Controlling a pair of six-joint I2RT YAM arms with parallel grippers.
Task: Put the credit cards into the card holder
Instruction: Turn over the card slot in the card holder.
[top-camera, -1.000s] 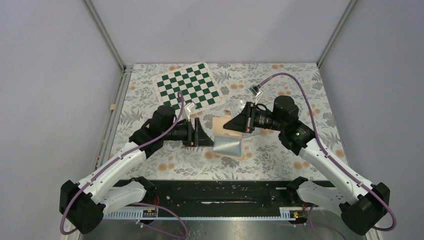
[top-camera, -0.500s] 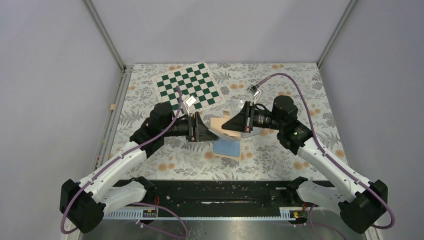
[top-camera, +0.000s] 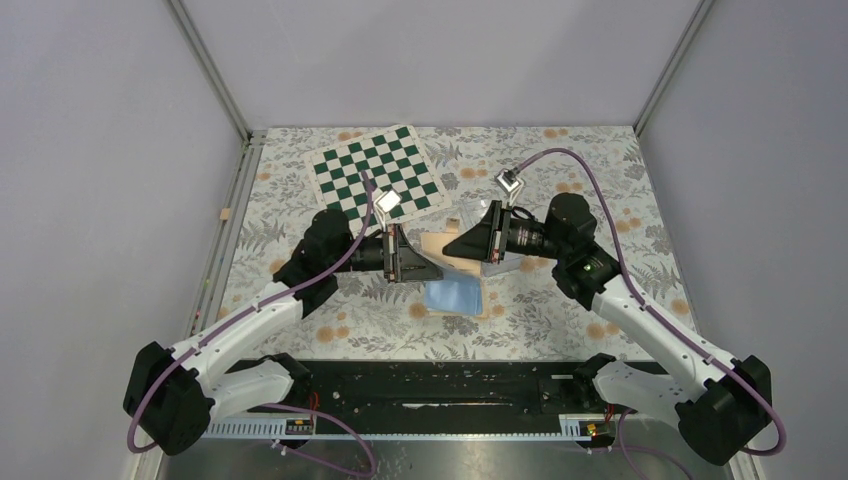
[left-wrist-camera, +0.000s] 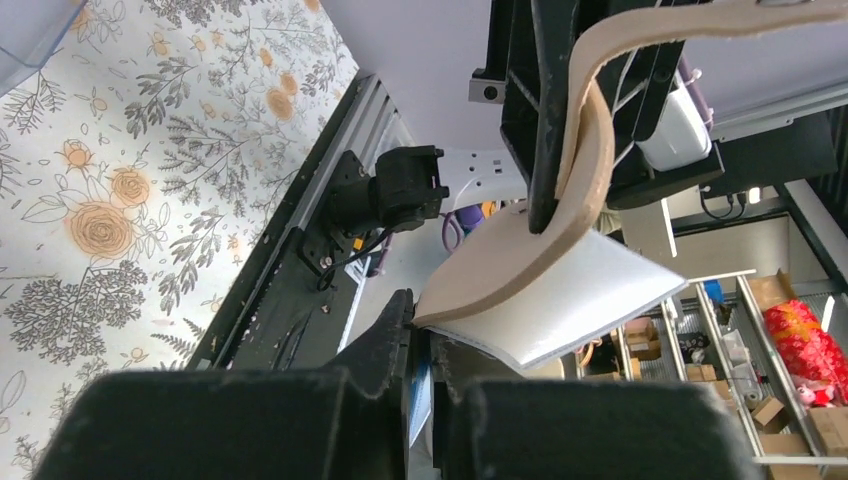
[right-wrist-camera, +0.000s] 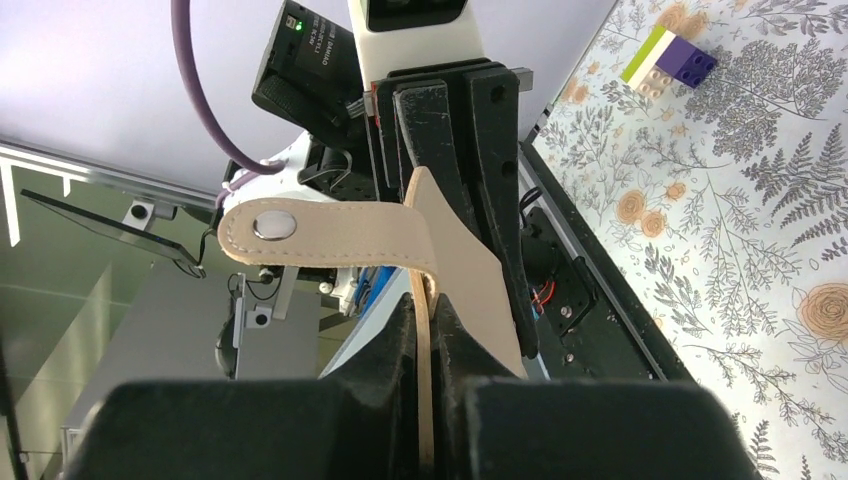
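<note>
Card holder (top-camera: 455, 296): tan, opened, light-blue inside facing up, at the middle of the table (top-camera: 560, 300), spanning both arms. Left gripper (left-wrist-camera: 420, 330): clenched on its left edge. Right gripper (right-wrist-camera: 424, 305): clamped on the snap flap (right-wrist-camera: 300, 228). Long axis: far to near. Credit cards: not made out; neither arm looks free to fetch one.

**Nose to nose, both pinching**

The left arm (top-camera: 250, 320) stretches forward and inward from its base. The right arm (top-camera: 650, 320) mirrors it, so the two wrists face each other at mid-reach. The left gripper (top-camera: 432, 270) has its fingers drawn almost together on one edge of the card holder (right-wrist-camera: 330, 240). The right gripper (top-camera: 452, 250) is clamped on the opposite flap, with its fingertips just beside the left's.
</note>
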